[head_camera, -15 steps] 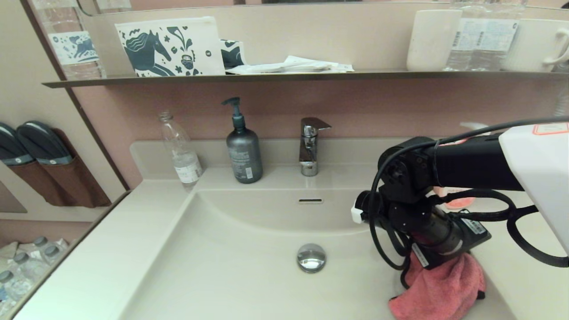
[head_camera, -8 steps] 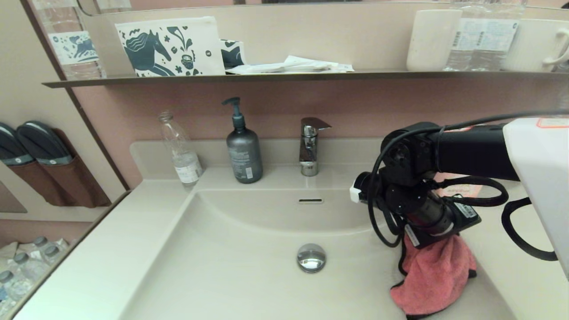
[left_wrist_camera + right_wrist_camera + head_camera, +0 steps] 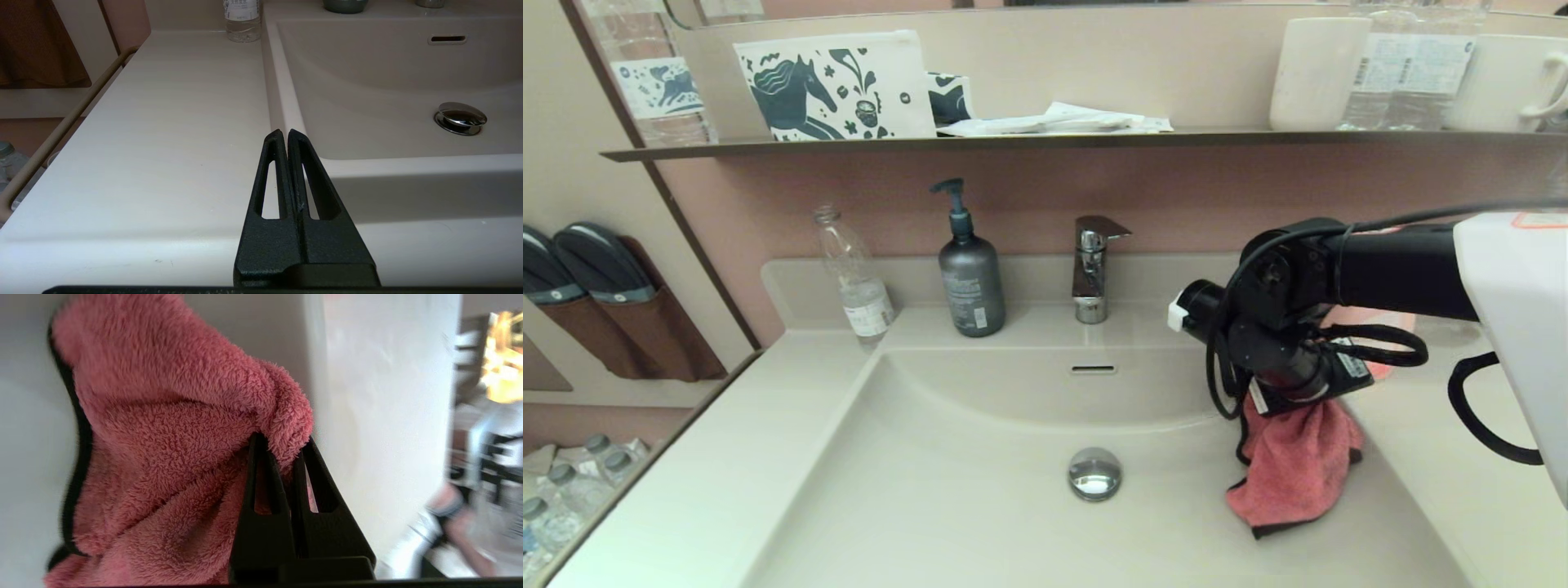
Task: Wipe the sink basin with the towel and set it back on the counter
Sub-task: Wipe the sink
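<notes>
Farther back along basin, towel (image 3: 1294, 465)

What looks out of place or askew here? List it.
Nothing is spilled or damaged. The only thing off its spot is the towel, bunched and dangling from the shut right gripper at the basin's right side, not on the counter. The left gripper hangs shut and empty over the left counter.

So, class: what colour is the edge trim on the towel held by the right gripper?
Black, on the coral-pink towel; the right wrist view shows it best.
</notes>
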